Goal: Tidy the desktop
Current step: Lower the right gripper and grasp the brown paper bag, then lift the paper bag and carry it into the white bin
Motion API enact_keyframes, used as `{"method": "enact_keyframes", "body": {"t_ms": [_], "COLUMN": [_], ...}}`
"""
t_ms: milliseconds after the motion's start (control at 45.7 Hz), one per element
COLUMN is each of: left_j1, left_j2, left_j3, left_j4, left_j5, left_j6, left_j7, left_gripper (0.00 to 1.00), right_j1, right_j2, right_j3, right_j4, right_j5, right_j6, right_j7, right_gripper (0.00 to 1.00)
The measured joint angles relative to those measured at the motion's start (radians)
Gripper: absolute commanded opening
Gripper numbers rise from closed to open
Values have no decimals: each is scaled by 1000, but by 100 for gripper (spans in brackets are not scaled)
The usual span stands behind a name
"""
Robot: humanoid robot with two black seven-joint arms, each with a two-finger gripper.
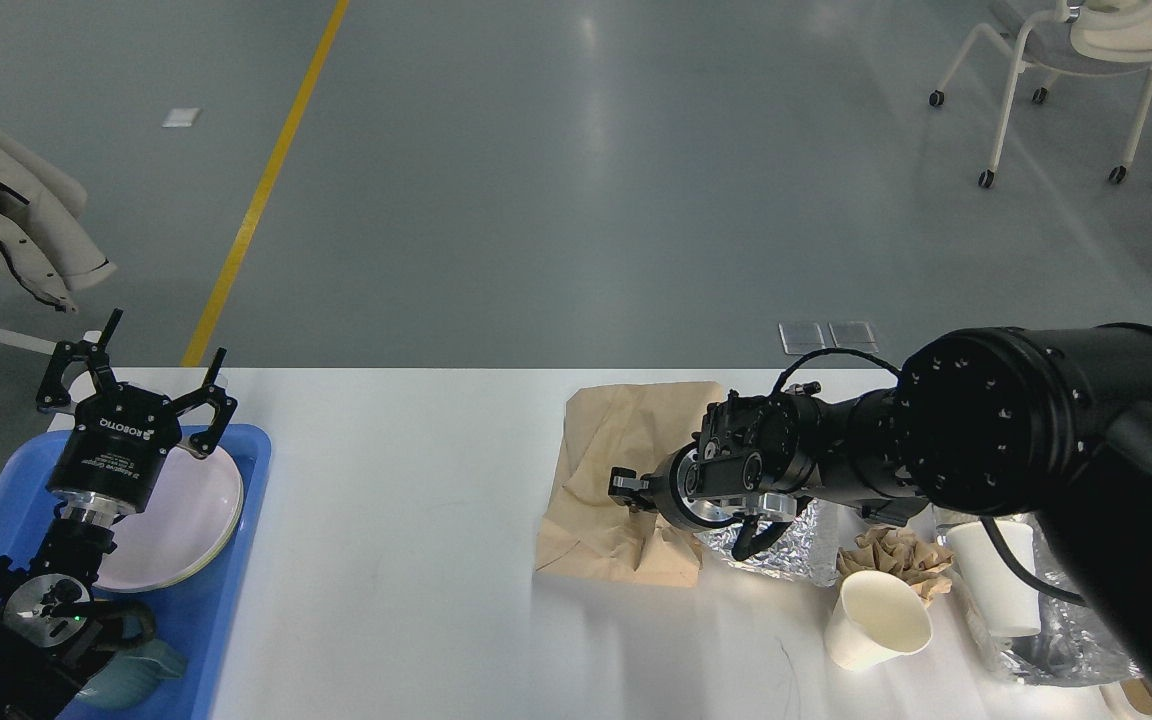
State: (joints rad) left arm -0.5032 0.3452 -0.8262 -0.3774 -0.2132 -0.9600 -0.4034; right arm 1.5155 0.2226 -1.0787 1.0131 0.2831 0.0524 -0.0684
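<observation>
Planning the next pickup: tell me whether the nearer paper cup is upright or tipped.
Upright. The paper cup stands on the desktop, its open mouth facing up.

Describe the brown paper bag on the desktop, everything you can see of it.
The brown paper bag is tan kraft-looking paper, creased and flattened, lying on the white desktop right of centre, its far edge near the table's back edge. Its near right corner is crumpled and meets crinkled silver foil. The right gripper lies over its middle, fingertips on or just above the paper; whether they pinch it cannot be told. No print or handles show.
</observation>
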Motion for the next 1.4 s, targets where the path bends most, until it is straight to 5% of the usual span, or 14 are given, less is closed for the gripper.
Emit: {"method": "enact_keyframes", "body": {"t_ms": [263, 591, 723, 942, 1095, 1401], "left_j1": [0, 0, 0, 0, 0, 0], "left_j2": [0, 0, 0, 0, 0, 0], "left_j3": [0, 1, 1, 1, 1, 1], "left_j4": [0, 0, 0, 0, 0, 0], "left_j5": [0, 0, 0, 0, 0, 0], "left_j6": [0, 0, 0, 0, 0, 0], "left_j7": [0, 0, -1, -2, -2, -2], "left_gripper": [97, 97, 97, 97, 97, 97], "right_j1": [240, 898, 1112, 1202, 1100, 490], "right_j2": [-102, -368, -454, -514, -577, -808], "right_j3": [-10, -49, -46, -82, -149, -313], "right_j4": [79, 124, 128, 130, 127, -25], "right_j5": [-1, -201, -357, -442, -551, -921], "right_j6": [181, 778, 895, 907, 894, 392], "right_j7": [-1, 7, 41, 62, 60, 59], "right_gripper": [0, 0, 0, 0, 0, 0]}}
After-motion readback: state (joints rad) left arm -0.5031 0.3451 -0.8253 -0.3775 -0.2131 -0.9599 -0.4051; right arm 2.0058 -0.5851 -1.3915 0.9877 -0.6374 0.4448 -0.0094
